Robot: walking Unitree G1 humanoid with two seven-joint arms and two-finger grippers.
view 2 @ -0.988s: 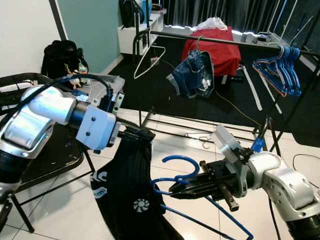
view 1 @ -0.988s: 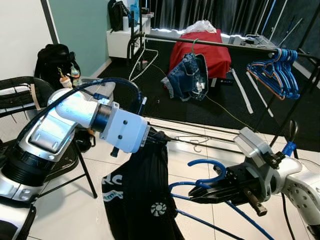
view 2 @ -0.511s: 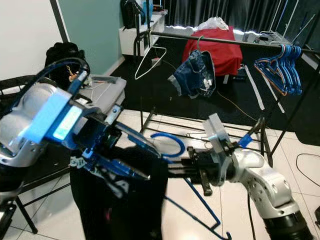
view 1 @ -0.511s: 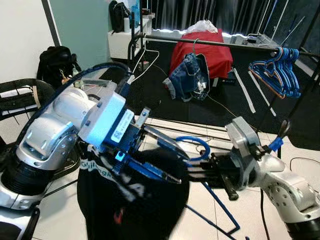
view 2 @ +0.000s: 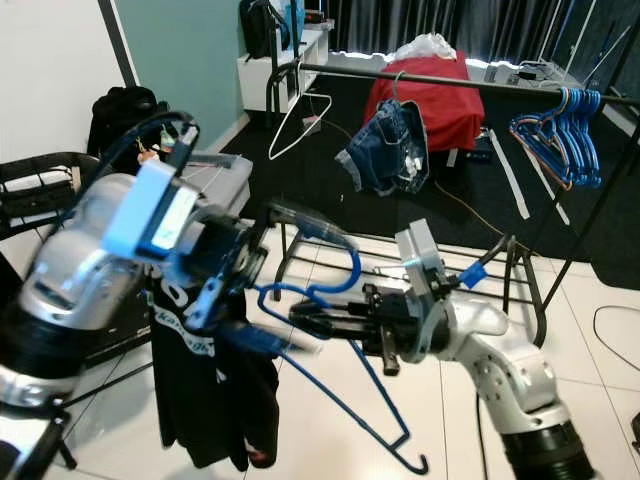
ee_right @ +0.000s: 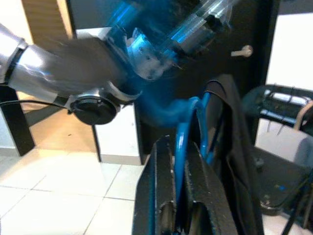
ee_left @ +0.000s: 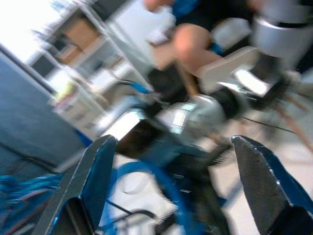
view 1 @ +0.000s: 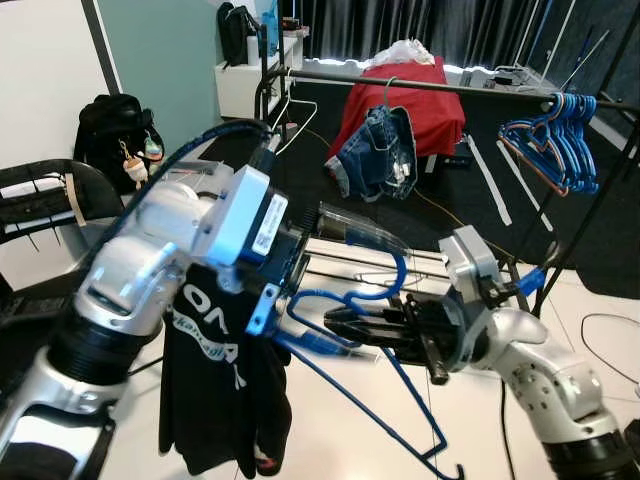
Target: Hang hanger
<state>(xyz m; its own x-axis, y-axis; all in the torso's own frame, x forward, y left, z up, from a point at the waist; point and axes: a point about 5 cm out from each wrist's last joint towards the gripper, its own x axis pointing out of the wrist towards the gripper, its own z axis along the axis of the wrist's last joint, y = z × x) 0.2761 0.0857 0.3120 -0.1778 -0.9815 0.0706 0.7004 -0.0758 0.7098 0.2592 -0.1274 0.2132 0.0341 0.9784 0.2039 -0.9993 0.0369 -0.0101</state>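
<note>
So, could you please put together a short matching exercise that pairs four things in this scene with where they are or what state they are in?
Things:
1. blue hanger
2. black shirt
3. denim shorts
4. bunch of blue hangers

Places or states:
A. hanging on the rail in front of a red cloth
B. gripped in the right hand
C. gathered at the far right end of the rail
D. draped below the left hand

Pairs: 1-B, 2-D, 3-A, 4-C
</note>
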